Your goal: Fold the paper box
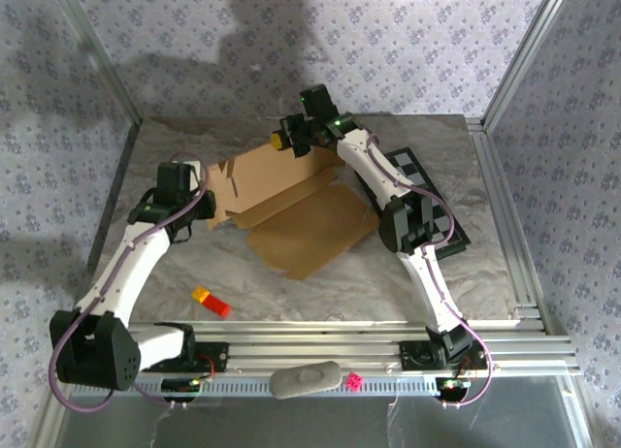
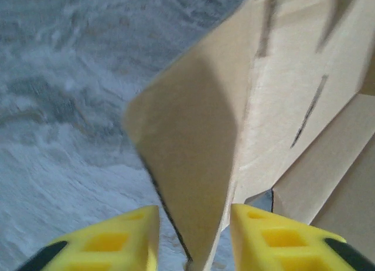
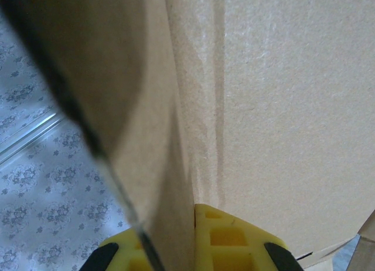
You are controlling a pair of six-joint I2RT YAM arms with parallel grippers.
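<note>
The paper box (image 1: 310, 225) is a brown cardboard sheet lying partly folded in the middle of the table, its back panel raised. My left gripper (image 1: 209, 201) is at the sheet's left end. In the left wrist view its yellow fingers (image 2: 275, 239) stand on either side of a raised side flap (image 2: 193, 153), with a gap visible on both sides of it. My right gripper (image 1: 286, 140) is at the top edge of the raised back panel. The right wrist view has its jaws (image 3: 193, 236) pressed together on the cardboard (image 3: 281, 107).
A black-and-white checkered board (image 1: 427, 191) lies under the right arm. A small red and yellow block (image 1: 211, 301) rests near the front left. A grey object (image 1: 306, 380) and a pink die (image 1: 355, 380) sit on the front rail. Metal frame posts (image 1: 505, 80) border the table.
</note>
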